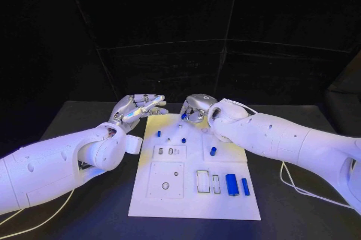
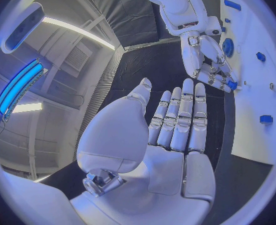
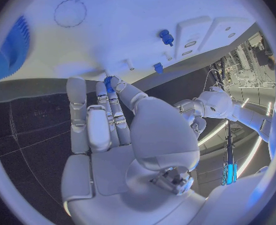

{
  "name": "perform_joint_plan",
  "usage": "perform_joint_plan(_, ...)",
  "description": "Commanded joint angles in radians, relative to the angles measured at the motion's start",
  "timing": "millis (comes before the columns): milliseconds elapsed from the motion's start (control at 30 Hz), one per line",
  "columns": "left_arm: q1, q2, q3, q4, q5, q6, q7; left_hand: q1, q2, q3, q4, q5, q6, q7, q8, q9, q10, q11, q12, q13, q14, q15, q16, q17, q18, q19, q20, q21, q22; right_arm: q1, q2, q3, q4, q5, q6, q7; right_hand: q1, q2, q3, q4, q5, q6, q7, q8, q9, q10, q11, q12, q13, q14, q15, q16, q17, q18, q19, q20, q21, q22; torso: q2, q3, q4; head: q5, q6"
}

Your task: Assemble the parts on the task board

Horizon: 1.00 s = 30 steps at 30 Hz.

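Observation:
The white task board (image 1: 194,203) lies in the middle of the black table. My right hand (image 1: 197,108) hovers over its far edge and pinches a small blue part (image 3: 108,80) between thumb and fingertip; the left wrist view shows this part (image 2: 230,85) at that hand's fingertips. My left hand (image 1: 139,108) is beside the board's far left corner, fingers straight and apart from the thumb, holding nothing. Small blue pegs (image 1: 158,133) (image 1: 183,140) (image 1: 213,151) stand on the far half of the board. A thick blue cylinder (image 1: 231,184) and a thinner one (image 1: 245,186) lie near the board's right edge.
The board has a square raised plate (image 1: 165,180) and narrow slots (image 1: 202,181) on its near half. A round ribbed blue piece (image 3: 12,45) sits on the board close to my right hand. A white cable (image 1: 289,182) trails on the table to the right.

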State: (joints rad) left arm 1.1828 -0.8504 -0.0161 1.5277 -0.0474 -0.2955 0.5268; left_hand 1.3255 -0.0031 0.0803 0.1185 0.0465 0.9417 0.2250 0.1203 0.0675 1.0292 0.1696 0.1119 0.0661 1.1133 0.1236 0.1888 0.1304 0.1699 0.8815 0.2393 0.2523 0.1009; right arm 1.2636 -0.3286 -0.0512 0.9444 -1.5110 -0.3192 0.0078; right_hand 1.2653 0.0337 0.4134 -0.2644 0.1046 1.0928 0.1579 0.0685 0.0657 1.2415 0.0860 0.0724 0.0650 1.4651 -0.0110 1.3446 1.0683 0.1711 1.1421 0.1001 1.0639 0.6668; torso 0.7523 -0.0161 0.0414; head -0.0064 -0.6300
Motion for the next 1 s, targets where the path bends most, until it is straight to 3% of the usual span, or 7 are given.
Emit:
perform_joint_plan(33,0.003,0.002,0.001,0.000,-0.005,0.014,0.002,0.001,0.008,0.001,-0.006,0.002,0.002,0.002,-0.006,-0.001,0.002,0.003,-0.005,-0.001,0.004,0.002,-0.007,0.001,0.014,0.009,0.001,-0.006,-0.002,0.003,0.007,0.001,-0.007,-0.024,0.024,-0.017,-0.007,-0.004,0.002,0.004,0.005,-0.007,0.003,-0.003,0.001,-0.006,-0.002,-0.004,0.001,0.028,0.009,0.005,0.001,-0.004,-0.007,0.000,0.002,0.001,0.000,-0.0002,-0.0008,0.000,-0.001)
perform_joint_plan(367,0.005,0.003,0.001,-0.001,-0.005,0.015,0.000,0.001,0.008,0.000,-0.008,0.002,0.002,0.002,-0.007,-0.001,0.002,0.004,-0.006,-0.001,0.003,0.002,-0.009,0.001,0.014,0.009,0.001,-0.007,-0.003,0.003,0.021,0.001,-0.025,-0.030,0.046,-0.029,-0.018,-0.016,0.005,0.012,0.004,-0.019,0.005,-0.006,0.000,-0.026,0.002,-0.010,-0.002,0.026,0.012,0.005,-0.004,-0.003,-0.014,0.003,0.000,-0.005,0.001,-0.0001,-0.0007,0.000,-0.002)
perform_joint_plan(567,0.005,0.003,0.001,-0.002,-0.005,0.016,-0.001,0.001,0.008,0.000,-0.008,0.002,0.002,0.002,-0.007,-0.001,0.002,0.004,-0.006,-0.001,0.003,0.002,-0.009,0.001,0.014,0.009,0.001,-0.007,-0.003,0.003,0.028,0.001,-0.032,-0.031,0.036,-0.036,-0.039,-0.064,-0.008,0.025,0.003,-0.124,0.029,-0.008,-0.003,-0.210,0.039,-0.010,-0.004,0.003,0.046,-0.033,-0.083,0.012,-0.074,0.023,-0.059,-0.098,0.001,-0.0001,-0.0011,-0.001,-0.001)
perform_joint_plan(700,0.006,0.003,0.001,-0.003,-0.005,0.017,-0.001,0.001,0.008,0.000,-0.008,0.002,0.002,0.002,-0.007,-0.001,0.002,0.004,-0.006,-0.001,0.003,0.002,-0.009,0.001,0.014,0.009,0.001,-0.007,-0.003,0.003,0.024,0.001,-0.027,-0.031,0.017,-0.037,-0.024,-0.076,-0.041,0.032,0.001,-0.184,0.031,-0.007,-0.002,-0.295,0.047,-0.004,-0.001,-0.008,0.053,-0.061,-0.134,0.014,-0.086,0.031,-0.077,-0.115,0.001,0.0001,-0.0007,-0.001,0.000)
perform_joint_plan(833,0.006,0.002,0.001,-0.002,-0.005,0.018,-0.002,0.001,0.008,0.000,-0.008,0.002,0.002,0.002,-0.007,-0.001,0.002,0.004,-0.006,-0.001,0.003,0.002,-0.009,0.001,0.014,0.009,0.001,-0.007,-0.003,0.003,-0.003,0.001,0.005,-0.029,-0.010,-0.037,-0.019,-0.076,-0.050,0.035,0.006,-0.187,0.030,-0.005,0.000,-0.298,0.047,0.004,0.001,-0.008,0.052,-0.062,-0.137,0.015,-0.085,0.032,-0.079,-0.118,0.001,0.0007,-0.0016,0.000,0.001)
perform_joint_plan(1000,0.006,-0.005,0.001,0.000,-0.005,0.020,-0.002,0.001,0.008,0.000,-0.008,0.002,0.002,0.002,-0.007,-0.001,0.002,0.004,-0.006,-0.001,0.003,0.002,-0.009,0.001,0.014,0.009,0.001,-0.007,-0.003,0.003,-0.086,0.001,0.092,-0.003,-0.044,-0.049,-0.021,-0.072,-0.070,0.049,0.019,-0.171,0.032,-0.001,0.003,-0.243,0.040,0.051,0.009,0.000,0.045,-0.050,-0.115,0.015,-0.076,0.032,-0.078,-0.122,0.000,-0.0004,-0.0081,0.001,0.004)
